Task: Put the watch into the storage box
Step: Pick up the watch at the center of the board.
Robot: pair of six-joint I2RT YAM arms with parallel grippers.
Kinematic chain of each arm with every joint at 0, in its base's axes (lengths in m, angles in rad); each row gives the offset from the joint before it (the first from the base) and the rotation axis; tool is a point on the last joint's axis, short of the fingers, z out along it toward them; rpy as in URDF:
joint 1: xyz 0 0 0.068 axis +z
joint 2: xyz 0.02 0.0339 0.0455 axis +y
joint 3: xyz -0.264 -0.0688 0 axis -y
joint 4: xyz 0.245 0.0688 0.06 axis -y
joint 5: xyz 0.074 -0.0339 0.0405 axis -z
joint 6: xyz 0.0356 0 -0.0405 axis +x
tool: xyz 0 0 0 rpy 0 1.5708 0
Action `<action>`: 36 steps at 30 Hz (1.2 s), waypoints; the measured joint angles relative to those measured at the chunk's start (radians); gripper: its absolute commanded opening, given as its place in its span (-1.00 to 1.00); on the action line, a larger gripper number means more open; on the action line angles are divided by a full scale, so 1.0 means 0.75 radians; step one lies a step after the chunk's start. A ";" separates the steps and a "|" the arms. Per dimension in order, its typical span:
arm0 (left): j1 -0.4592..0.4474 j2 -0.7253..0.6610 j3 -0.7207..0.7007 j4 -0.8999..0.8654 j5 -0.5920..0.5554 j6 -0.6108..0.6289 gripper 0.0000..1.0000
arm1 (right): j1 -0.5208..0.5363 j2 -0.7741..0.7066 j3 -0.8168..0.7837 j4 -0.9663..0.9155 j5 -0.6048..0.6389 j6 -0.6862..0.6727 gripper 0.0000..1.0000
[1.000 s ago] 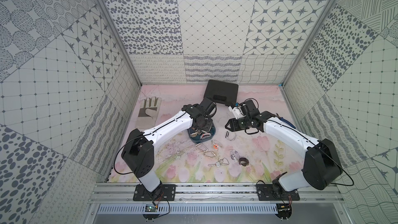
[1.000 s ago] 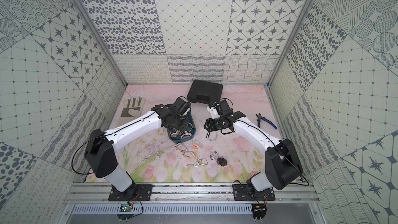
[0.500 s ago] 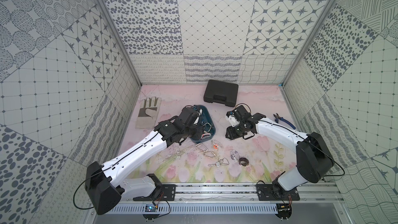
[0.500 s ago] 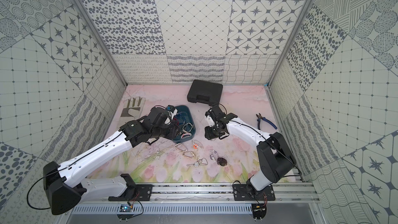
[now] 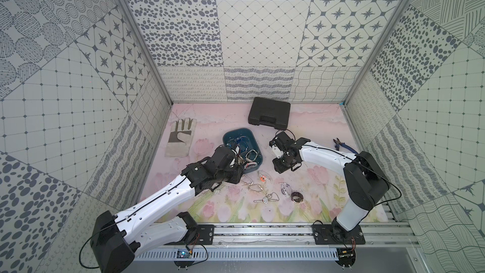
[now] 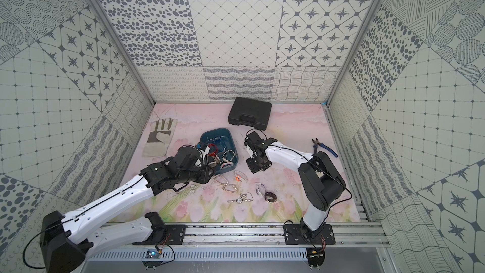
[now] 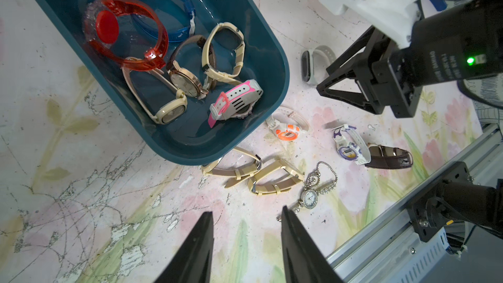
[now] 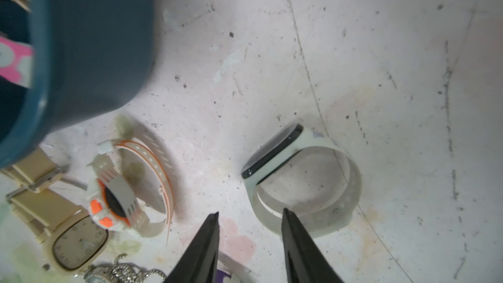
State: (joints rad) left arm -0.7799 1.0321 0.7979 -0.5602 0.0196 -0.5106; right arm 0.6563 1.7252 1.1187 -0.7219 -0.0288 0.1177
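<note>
Right gripper (image 8: 250,211): fingers spread, empty, low over white watch (image 8: 302,181), which lies on mat (image 8: 381,50) at box's (image 5: 237,129) 4 o'clock. Left gripper (image 7: 246,210): fingers spread, empty, at box's 7 o'clock. Other watches (image 7: 185,77) already in box.

No legible text or labels

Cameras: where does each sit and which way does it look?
Top views: high over the front rail, looking down; left arm, right arm in full.
Left wrist: on that arm, looking past the open left hand at the storage box; right hand also shows.
Right wrist: low over the mat, open right hand near the white band watch.
Shared: both wrist views show the box and orange watch.
</note>
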 measured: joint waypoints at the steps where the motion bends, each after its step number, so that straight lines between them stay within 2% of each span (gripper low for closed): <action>1: 0.000 -0.004 -0.010 0.007 0.000 -0.008 -0.09 | 0.002 0.008 0.001 -0.002 0.009 -0.008 -0.13; 16: 0.000 -0.095 -0.103 0.049 -0.002 -0.082 -0.09 | 0.007 0.084 0.036 -0.002 0.056 -0.074 -0.20; 36: -0.001 -0.144 -0.102 0.030 -0.042 -0.082 -0.09 | 0.007 0.095 0.028 -0.001 0.052 -0.059 -0.82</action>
State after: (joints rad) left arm -0.7803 0.9237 0.7212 -0.5381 -0.0120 -0.5720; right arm 0.6613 1.7962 1.1400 -0.7223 0.0105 0.0734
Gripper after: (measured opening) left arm 0.454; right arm 0.122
